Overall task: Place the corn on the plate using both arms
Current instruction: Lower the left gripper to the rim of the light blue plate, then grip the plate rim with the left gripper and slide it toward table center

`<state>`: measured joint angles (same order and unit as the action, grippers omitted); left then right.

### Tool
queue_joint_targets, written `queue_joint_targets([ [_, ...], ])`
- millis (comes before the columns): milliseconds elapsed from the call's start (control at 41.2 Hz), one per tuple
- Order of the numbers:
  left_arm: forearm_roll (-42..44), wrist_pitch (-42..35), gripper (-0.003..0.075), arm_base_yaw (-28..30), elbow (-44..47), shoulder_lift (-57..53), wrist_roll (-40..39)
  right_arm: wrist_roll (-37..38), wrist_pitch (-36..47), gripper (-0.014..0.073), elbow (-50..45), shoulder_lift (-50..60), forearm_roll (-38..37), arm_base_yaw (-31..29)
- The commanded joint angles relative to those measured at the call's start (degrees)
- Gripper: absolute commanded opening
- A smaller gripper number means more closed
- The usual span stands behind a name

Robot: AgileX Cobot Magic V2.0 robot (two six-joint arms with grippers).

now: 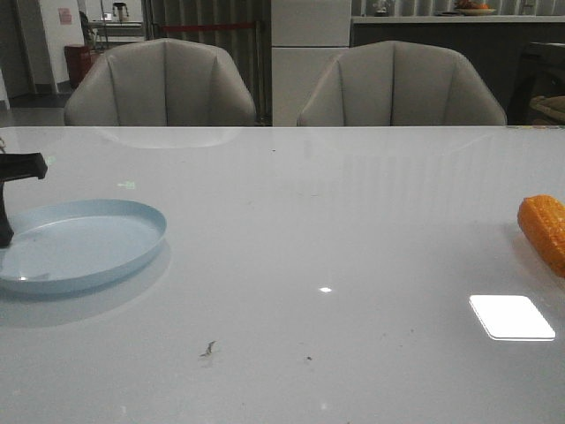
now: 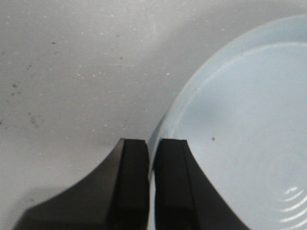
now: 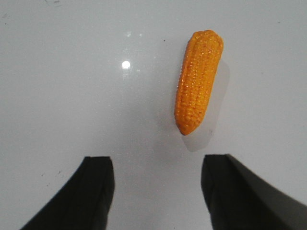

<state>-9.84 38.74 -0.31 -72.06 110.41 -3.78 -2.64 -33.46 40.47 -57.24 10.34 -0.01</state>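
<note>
The pale blue plate (image 1: 88,243) lies on the table at the left. My left gripper (image 1: 5,231) stands at its left rim, only a black part of it showing in the front view. In the left wrist view the gripper (image 2: 152,143) has its jaws nearly together with the rim of the plate (image 2: 249,120) pinched between them. The orange corn (image 1: 546,230) lies at the far right edge of the front view. In the right wrist view my right gripper (image 3: 157,163) is open and empty above the table, and the corn (image 3: 197,81) lies just beyond its fingertips, apart from them.
The white glossy table (image 1: 318,238) spreads between plate and corn, with a bright light reflection (image 1: 512,316) at the right front. Two grey chairs (image 1: 161,84) stand behind the far edge.
</note>
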Motion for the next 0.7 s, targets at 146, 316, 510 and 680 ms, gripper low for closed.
queue_joint_targets([
  [146, -6.2, 5.0, 0.0102, -1.9, -9.6, -2.9, -0.6, -0.5, 2.9, 0.0503, 1.9, 0.5, 0.6, -0.3],
  [316, -10.3, 5.7, 0.0102, -6.0, -13.7, -2.9, -0.6, -0.5, 2.9, 0.0503, 1.9, 0.5, 0.6, -0.3],
  [510, -15.7, 3.3, 0.0102, -12.0, -14.9, -2.9, -0.6, -0.5, 2.3, 0.0503, 1.9, 0.5, 0.6, -0.3],
  [680, -16.3, 1.9, 0.0102, -17.3, -14.9, -2.3, -0.6, -0.5, 1.2, 0.0503, 1.9, 0.5, 0.6, -0.3],
])
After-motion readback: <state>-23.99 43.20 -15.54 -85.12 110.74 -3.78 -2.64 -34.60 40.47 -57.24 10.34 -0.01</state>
